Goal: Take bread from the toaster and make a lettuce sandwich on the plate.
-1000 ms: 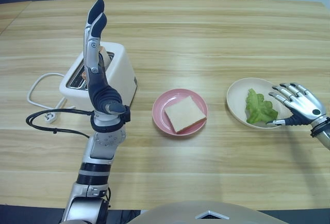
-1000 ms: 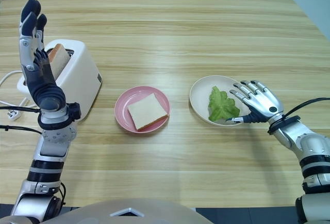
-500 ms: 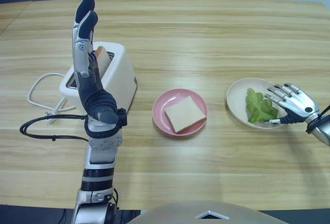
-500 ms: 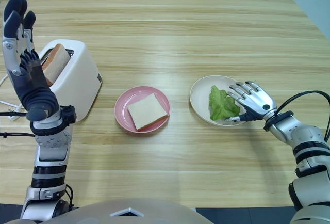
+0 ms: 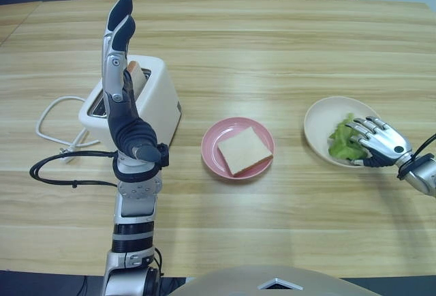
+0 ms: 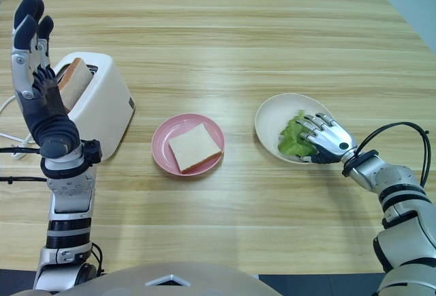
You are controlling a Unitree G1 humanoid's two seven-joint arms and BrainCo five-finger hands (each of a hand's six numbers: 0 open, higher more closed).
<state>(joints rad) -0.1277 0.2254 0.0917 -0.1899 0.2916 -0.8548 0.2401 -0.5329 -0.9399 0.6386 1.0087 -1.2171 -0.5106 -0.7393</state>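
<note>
A white toaster (image 5: pixel 162 101) stands at the left with a bread slice (image 6: pixel 72 82) sticking up from its slot. My left hand (image 5: pixel 128 127) is raised upright just in front of the toaster, open, with its fingers pointing up and holding nothing. A pink plate (image 5: pixel 211 150) in the middle holds one bread slice (image 5: pixel 244 150). At the right, a cream bowl (image 5: pixel 323 115) holds lettuce (image 6: pixel 293 140). My right hand (image 5: pixel 380 144) rests over the bowl's near right side, its fingers curled down onto the lettuce.
A white power cord (image 5: pixel 46 115) loops on the table left of the toaster. A black cable (image 5: pixel 61 173) trails from my left arm. Bare wooden table (image 5: pixel 272 50) stretches behind the plate and bowl.
My right hand moved in over the bowl and curled its fingers onto the lettuce; the bowl shifted slightly. My left hand swayed a little but stayed raised and open.
</note>
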